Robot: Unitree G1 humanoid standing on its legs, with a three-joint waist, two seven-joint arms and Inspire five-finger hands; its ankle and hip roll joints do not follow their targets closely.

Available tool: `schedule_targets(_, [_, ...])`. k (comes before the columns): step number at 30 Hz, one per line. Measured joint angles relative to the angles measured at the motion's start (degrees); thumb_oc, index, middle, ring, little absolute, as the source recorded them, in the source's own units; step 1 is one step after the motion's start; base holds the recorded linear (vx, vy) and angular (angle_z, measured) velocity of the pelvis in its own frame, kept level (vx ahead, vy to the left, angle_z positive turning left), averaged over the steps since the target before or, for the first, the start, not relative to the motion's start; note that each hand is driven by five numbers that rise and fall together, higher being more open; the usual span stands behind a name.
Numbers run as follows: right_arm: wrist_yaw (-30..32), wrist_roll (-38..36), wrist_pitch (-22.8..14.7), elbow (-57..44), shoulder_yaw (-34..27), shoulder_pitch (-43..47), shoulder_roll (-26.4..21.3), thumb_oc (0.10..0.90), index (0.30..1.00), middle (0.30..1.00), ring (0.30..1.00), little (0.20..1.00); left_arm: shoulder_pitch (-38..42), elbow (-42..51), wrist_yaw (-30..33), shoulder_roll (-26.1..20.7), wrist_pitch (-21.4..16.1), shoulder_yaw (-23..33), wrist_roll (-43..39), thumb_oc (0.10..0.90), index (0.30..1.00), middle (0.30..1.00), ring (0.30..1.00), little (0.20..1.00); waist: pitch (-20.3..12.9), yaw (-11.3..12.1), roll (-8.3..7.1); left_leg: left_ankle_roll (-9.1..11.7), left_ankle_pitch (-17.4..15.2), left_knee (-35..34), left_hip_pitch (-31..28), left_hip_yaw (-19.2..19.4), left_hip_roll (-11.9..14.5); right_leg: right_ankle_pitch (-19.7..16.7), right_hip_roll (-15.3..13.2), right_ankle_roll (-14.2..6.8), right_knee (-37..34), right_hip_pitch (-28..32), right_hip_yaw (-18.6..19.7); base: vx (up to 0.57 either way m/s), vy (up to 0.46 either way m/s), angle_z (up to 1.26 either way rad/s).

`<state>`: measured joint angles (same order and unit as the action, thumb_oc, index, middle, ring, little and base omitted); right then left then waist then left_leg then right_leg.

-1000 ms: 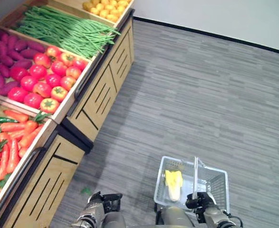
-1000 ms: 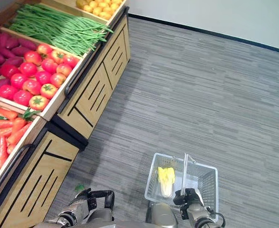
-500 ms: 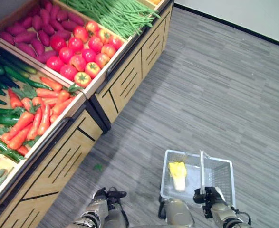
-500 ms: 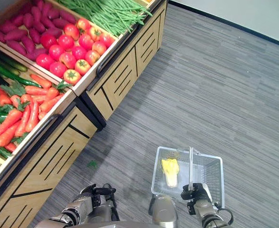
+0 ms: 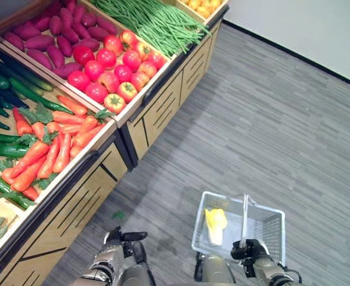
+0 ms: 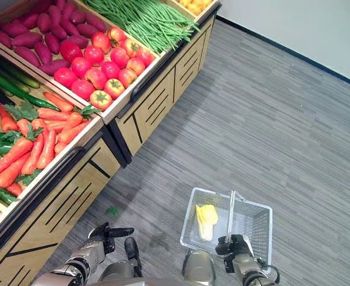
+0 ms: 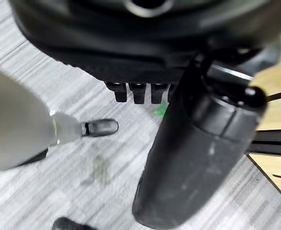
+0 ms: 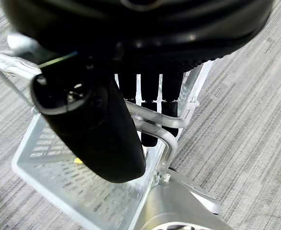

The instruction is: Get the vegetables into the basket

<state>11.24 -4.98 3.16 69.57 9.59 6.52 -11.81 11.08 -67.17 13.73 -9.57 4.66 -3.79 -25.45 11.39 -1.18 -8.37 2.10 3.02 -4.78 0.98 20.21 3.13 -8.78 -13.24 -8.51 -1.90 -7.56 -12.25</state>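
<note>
A pale grey plastic basket (image 5: 266, 229) hangs low over the floor at the lower right, my right hand (image 5: 247, 249) shut on its upright handle (image 5: 244, 213). In the right wrist view the fingers (image 8: 151, 102) curl over the handle bar (image 8: 155, 128). One pale yellow leafy vegetable (image 5: 215, 218) lies in the basket's left half. My left hand (image 5: 116, 246) hangs at the lower left beside the stand, open and holding nothing, thumb (image 7: 193, 158) sticking out. The stand's crates hold carrots (image 5: 50, 145), tomatoes (image 5: 112, 69) and cucumbers (image 5: 4, 89).
The wooden produce stand (image 5: 157, 113) runs along the left, with purple sweet potatoes (image 5: 42, 37), green beans (image 5: 158, 22) and yellow fruit (image 5: 203, 6) farther along. A small green leaf (image 5: 119, 215) lies on the grey floor (image 5: 282, 131) by the stand's base. A white wall stands beyond.
The whole picture has shifted, so the camera has moved; more of the carrot and cucumber crates shows. My right hand keeps hold of the basket handle. The left hand stays low and idle.
</note>
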Motion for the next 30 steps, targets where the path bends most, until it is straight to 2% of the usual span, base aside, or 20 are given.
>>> schedule_targets(4, [-0.2, 0.2, 0.3, 0.7, 0.0, 0.0, 0.8, 0.400, 0.300, 0.300, 0.300, 0.300, -0.6, -0.2, -0.3, 0.8, 0.7, 0.5, -1.7, 0.900, 1.000, 1.000, 1.000, 1.000, -0.2, 1.9, -1.70, -0.4, -0.2, 0.4, -0.1, -1.7, -0.7, 0.7, -1.2, -0.7, 1.7, 0.6, -0.7, 0.03, 0.076, 0.23])
schedule_targets(5, [-0.3, 0.5, 0.4, 0.7, 0.0, 0.1, 0.8, 0.400, 0.300, 0.300, 0.300, 0.300, -0.6, -0.1, -0.4, 1.0, 0.8, 0.4, -1.6, 0.900, 1.000, 1.000, 1.000, 1.000, -0.2, 1.9, -1.73, -1.0, -0.6, 0.4, 0.2, -2.8, -1.2, 0.8, -1.9, -0.9, 3.1, 0.8, -0.6, 0.07, 0.075, 0.55])
schedule_targets(7, [0.0, 0.5, 0.6, 0.8, -0.1, 0.1, 0.1, 0.400, 0.300, 0.300, 0.300, 0.300, 0.0, 0.3, -0.4, 1.8, 0.9, -0.8, -1.6, 0.900, 1.000, 1.000, 1.000, 1.000, 0.0, 1.7, -0.38, -2.3, -0.4, 0.0, -0.4, -5.6, -1.1, 1.6, -2.6, -1.2, 9.3, -0.7, 1.2, 0.06, 0.047, 0.84])
schedule_targets(8, [0.2, 0.5, 0.0, 0.0, 1.1, 1.1, -0.4, 0.400, 0.300, 0.300, 0.300, 0.300, 0.2, 0.4, -0.7, 1.8, 0.9, -1.5, -1.6, 0.900, 1.000, 1.000, 1.000, 1.000, 0.7, 0.3, 1.32, -3.4, -0.2, -0.4, -0.9, -9.5, -0.7, 7.7, -0.1, -2.5, 18.2, -4.6, 13.0, 0.14, -0.035, 1.06])
schedule_targets(9, [-0.4, 1.1, 0.2, 0.4, 3.1, 1.3, 0.0, 0.400, 0.300, 0.300, 0.300, 0.300, 0.3, 0.3, -0.8, 0.6, 0.7, -1.8, -1.6, 0.900, 1.000, 1.000, 1.000, 1.000, 0.4, 0.9, 0.50, -4.0, -0.3, -0.3, -1.0, -11.3, -1.3, 8.9, 1.9, -2.0, 16.9, -6.7, 15.9, 0.14, -0.069, 0.91])
schedule_targets(10, [-0.6, 1.3, 0.0, 0.2, 3.6, 1.7, 0.1, 0.400, 0.300, 0.300, 0.300, 0.300, 0.3, 0.1, -0.8, 0.4, 0.3, -1.7, -1.6, 0.900, 1.000, 1.000, 1.000, 1.000, 0.7, 1.1, 0.73, -3.8, -0.4, -0.3, -0.8, -11.6, -1.0, 9.0, 3.9, -1.7, 15.7, -8.5, 16.8, 0.17, -0.087, 0.69])
schedule_targets(11, [-0.7, 1.9, -0.1, -0.2, 4.9, 2.5, 0.0, 0.400, 0.300, 0.300, 0.300, 0.300, 0.9, -1.0, -0.3, 0.4, 0.2, -1.5, -1.6, 0.900, 1.000, 1.000, 1.000, 1.000, 1.5, -0.1, 1.36, -3.8, -0.4, -0.2, -0.7, -13.1, -0.3, 8.4, 6.0, -1.8, 10.8, -8.7, 18.1, 0.09, -0.067, 0.59])
schedule_targets(13, [-0.8, 2.3, -0.1, -0.5, 4.6, 2.8, 0.5, 0.400, 0.300, 0.300, 0.300, 0.300, 1.2, -2.6, -0.4, 0.2, 0.5, -0.9, -1.6, 0.900, 1.000, 1.000, 1.000, 1.000, 2.7, -1.0, 1.10, -3.5, -0.6, -0.3, -1.2, -14.8, -0.4, 4.9, 6.8, -1.4, 3.9, -9.7, 17.5, 0.10, -0.072, 0.83])
schedule_targets(15, [-1.1, 1.8, -0.1, -0.5, 3.6, 2.2, 1.0, 0.400, 0.300, 0.300, 0.300, 0.300, -0.3, -2.9, -0.4, 0.0, 0.5, -0.6, -1.6, 0.900, 1.000, 1.000, 1.000, 1.000, 2.9, -1.4, 0.11, -2.1, -1.5, -0.6, -2.5, -16.6, -1.0, 4.5, 6.9, -1.5, 2.4, -9.1, 17.5, 0.06, -0.088, 0.71])
schedule_targets(16, [-1.3, 1.7, -0.1, -0.3, 3.1, 2.0, 0.9, 0.400, 0.300, 0.300, 0.300, 0.300, -1.5, -3.1, -0.4, 0.2, 0.6, -0.5, -1.5, 0.900, 1.000, 1.000, 1.000, 1.000, 3.1, -1.6, 0.30, -1.0, -2.0, -0.6, -3.5, -18.3, -0.5, 1.1, 7.4, -0.2, 3.1, -8.1, 17.7, 0.07, -0.172, 0.82])
schedule_targets(17, [-1.3, 1.9, 0.1, -0.2, 3.2, 2.1, 0.3, 0.400, 0.300, 0.300, 0.300, 0.300, -1.7, -3.0, -0.4, 0.5, 1.0, -0.3, -1.6, 0.900, 1.000, 1.000, 1.000, 1.000, 3.0, -1.7, 1.52, -0.5, -2.6, -0.3, -3.5, -19.5, 1.3, 0.8, 9.3, 0.3, 2.9, -7.2, 16.5, 0.10, -0.188, 0.73])
schedule_targets(18, [-1.4, 2.5, 0.1, -0.2, 3.3, 2.4, 0.1, 0.400, 0.300, 0.300, 0.300, 0.300, -1.8, -2.7, -0.5, 0.7, 1.0, -0.3, -1.5, 0.900, 1.000, 1.000, 1.000, 1.000, 2.6, -1.2, 2.50, -0.5, -2.1, 0.1, -3.7, -19.4, 2.1, 0.0, 10.3, 1.5, 2.7, -6.7, 16.1, 0.14, -0.257, 0.51])
schedule_targets(19, [-1.5, 2.9, 0.1, -0.2, 3.2, 2.6, 0.0, 0.400, 0.300, 0.300, 0.300, 0.300, -2.1, -2.7, -0.3, 0.8, 1.0, -0.3, -1.4, 0.900, 1.000, 1.000, 1.000, 1.000, 2.5, -1.3, 2.84, -0.3, -2.2, 0.3, -3.9, -19.1, 3.3, -0.6, 11.4, 3.4, 2.4, -5.8, 15.2, 0.09, -0.137, 0.20])
schedule_targets(21, [-1.5, 2.9, 0.3, -0.3, 3.3, 2.5, -0.1, 0.400, 0.300, 0.300, 0.300, 0.300, -2.1, -2.6, -0.3, 0.6, 1.0, -0.3, -1.4, 0.900, 1.000, 1.000, 1.000, 1.000, 2.4, -1.2, 2.89, 0.0, -2.1, 1.0, -4.4, -19.4, 4.4, -0.7, 12.3, 4.7, 1.4, -4.1, 14.1, 0.12, -0.217, 0.21])
schedule_targets(23, [-1.5, 3.0, 0.8, 0.8, 3.3, 2.4, -0.7, 0.400, 0.300, 0.300, 0.300, 0.300, -2.0, -2.6, -0.4, 1.4, 0.9, -0.8, -1.3, 0.900, 1.000, 1.000, 1.000, 1.000, 2.3, -1.2, 3.59, 0.8, -1.4, 3.0, -4.2, -20.6, 5.3, -0.1, 12.5, 6.2, 0.7, -1.7, 11.8, 0.14, -0.268, 0.46])
schedule_targets(24, [-1.6, 2.9, 1.4, 1.1, 3.4, 1.7, -0.9, 0.400, 0.300, 0.300, 0.300, 0.300, -2.0, -2.2, -0.6, 1.3, 1.0, -0.8, -1.3, 0.900, 1.000, 1.000, 1.000, 1.000, 1.9, -1.3, 3.78, 1.2, -1.2, 3.2, -4.5, -21.4, 5.1, 0.1, 12.4, 6.4, 0.0, -0.5, 11.0, 0.10, -0.250, 0.64])
schedule_targets(27, [-1.8, 3.0, 1.8, 1.3, 3.4, 1.3, -1.6, 0.400, 0.300, 0.300, 0.300, 0.300, -2.1, -1.8, -1.5, 2.6, 1.2, -1.2, -1.3, 0.900, 1.000, 1.000, 1.000, 1.000, 0.8, -1.3, 5.65, 2.1, -0.8, 3.5, -4.2, -22.4, 5.9, 1.0, 12.8, 6.6, -0.5, 1.0, 8.8, 0.05, -0.195, 0.39])
schedule_targets(29, [-1.8, 2.9, 2.0, 1.2, 3.4, 1.4, -1.6, 0.400, 0.300, 0.300, 0.300, 0.300, -1.9, -1.8, -1.6, 3.3, 1.2, -1.2, -1.3, 0.900, 1.000, 1.000, 1.000, 1.000, 0.5, -1.3, 6.08, 3.0, -0.2, 4.0, -3.7, -23.5, 6.0, 1.3, 12.7, 6.8, -0.7, 1.6, 7.7, 0.00, -0.159, 0.38])
schedule_targets(30, [-1.9, 2.9, 2.2, 1.3, 3.3, 1.3, -1.7, 0.400, 0.300, 0.300, 0.300, 0.300, -1.6, -1.6, -1.7, 3.8, 1.2, -1.2, -1.4, 0.900, 1.000, 1.000, 1.000, 1.000, 0.4, -1.3, 6.23, 4.6, 0.8, 4.8, -2.8, -24.9, 6.1, 1.8, 12.7, 7.0, -0.7, 2.3, 6.1, -0.04, -0.164, 0.55])
